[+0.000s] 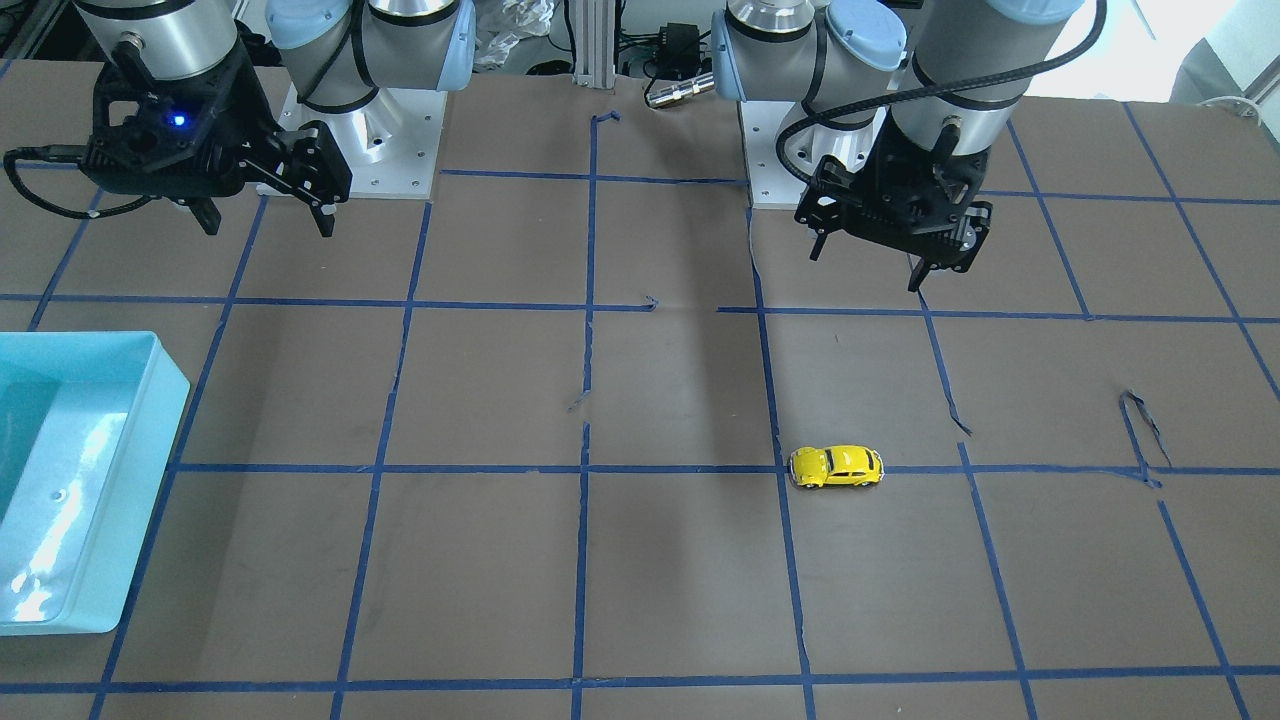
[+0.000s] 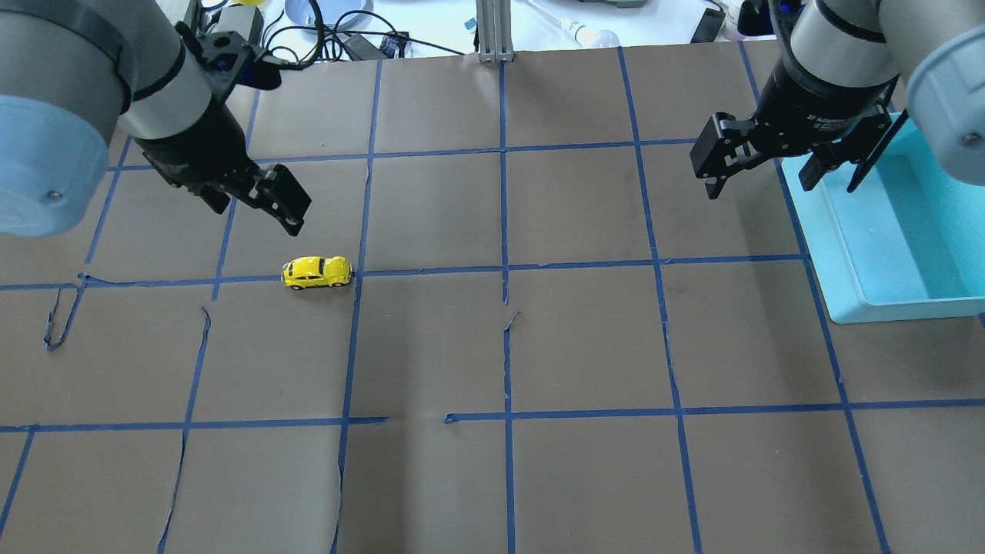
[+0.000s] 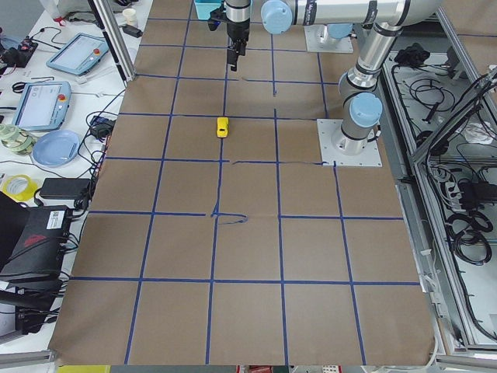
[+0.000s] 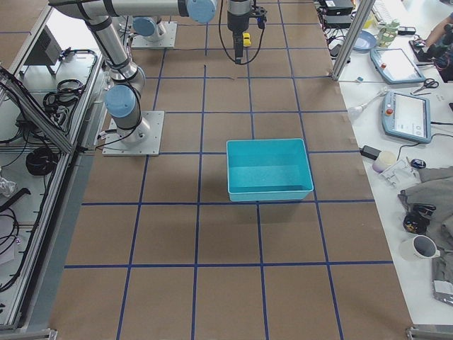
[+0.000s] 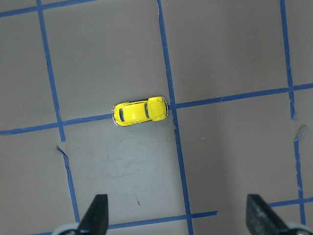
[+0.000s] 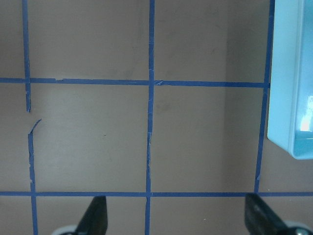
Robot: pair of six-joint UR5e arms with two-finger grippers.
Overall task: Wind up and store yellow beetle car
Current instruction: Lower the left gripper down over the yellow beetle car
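- The car [image 2: 317, 272] sits on a blue tape line [image 2: 577, 266] on the table's [image 2: 585, 346] left half.
- The left gripper [image 2: 258, 213] hovers near it, fingers spread.
- The right gripper [image 2: 758, 187], fingers spread, hangs beside the teal bin [image 2: 885, 309], well apart from the car.

You have a brown paper-covered table [image 2: 585, 346] gridded with blue tape [image 2: 504, 215]. A tiny glossy yellow beetle toy car [image 5: 140, 111] sits on a tape line below the left claw [image 5: 177, 215], apart from its fingers. A light-blue plastic bin [image 6: 286, 98] lies just beside the right claw [image 6: 176, 215].
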